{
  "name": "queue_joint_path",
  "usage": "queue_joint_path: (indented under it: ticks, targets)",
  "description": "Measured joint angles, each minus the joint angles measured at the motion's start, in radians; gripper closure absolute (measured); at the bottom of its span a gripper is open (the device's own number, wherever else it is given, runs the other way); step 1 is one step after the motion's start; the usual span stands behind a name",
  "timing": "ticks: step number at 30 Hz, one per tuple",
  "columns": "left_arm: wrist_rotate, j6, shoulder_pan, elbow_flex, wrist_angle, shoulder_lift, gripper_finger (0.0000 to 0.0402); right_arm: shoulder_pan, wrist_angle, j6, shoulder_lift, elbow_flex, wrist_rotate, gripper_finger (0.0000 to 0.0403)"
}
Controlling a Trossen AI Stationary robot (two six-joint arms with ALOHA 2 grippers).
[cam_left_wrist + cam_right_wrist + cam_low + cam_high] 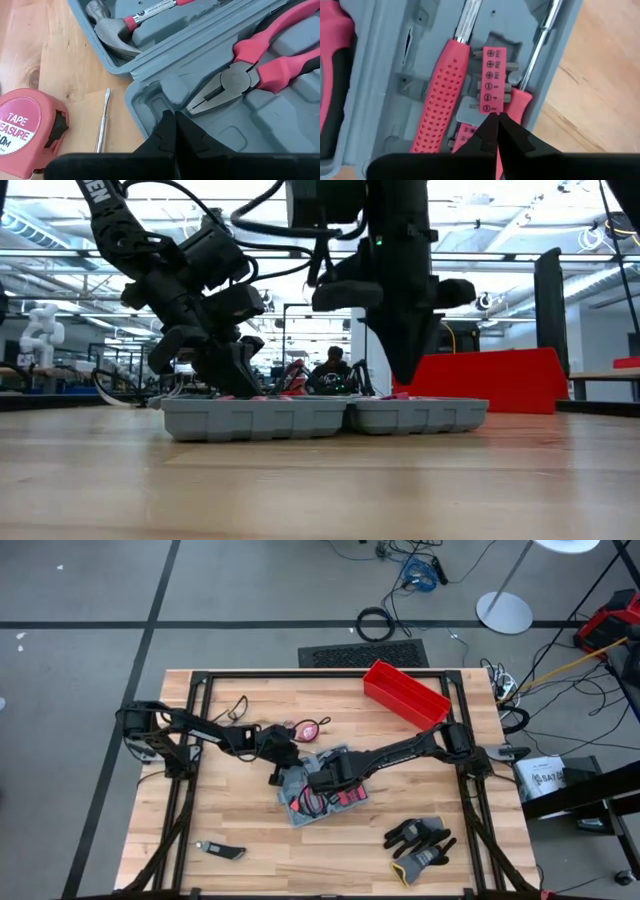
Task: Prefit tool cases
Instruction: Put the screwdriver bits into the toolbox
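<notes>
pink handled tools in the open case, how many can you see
3, possibly more hidden under the arms: hammer in one half of the tool case, pliers in the other half near the left end effector, and a screwdriver beside the bit holder.

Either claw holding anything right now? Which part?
Nothing visibly held. Left claw is shut, tips at the tool case wall. Right claw is shut at the pink bit holder's end; grip unclear.

My left gripper [173, 131] and right gripper [496, 131] are both reaching inward, angled downward, jaws closed.
</notes>
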Motion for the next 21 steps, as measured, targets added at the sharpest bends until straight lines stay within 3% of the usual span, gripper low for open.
queue_joint_path:
  ticks: [21]
  targets:
    - [0.000,0.000,-0.001,-0.001,0.000,0.000,0.0402,-0.012,0.047,-0.014,0.022,0.000,-0.001,0.0403]
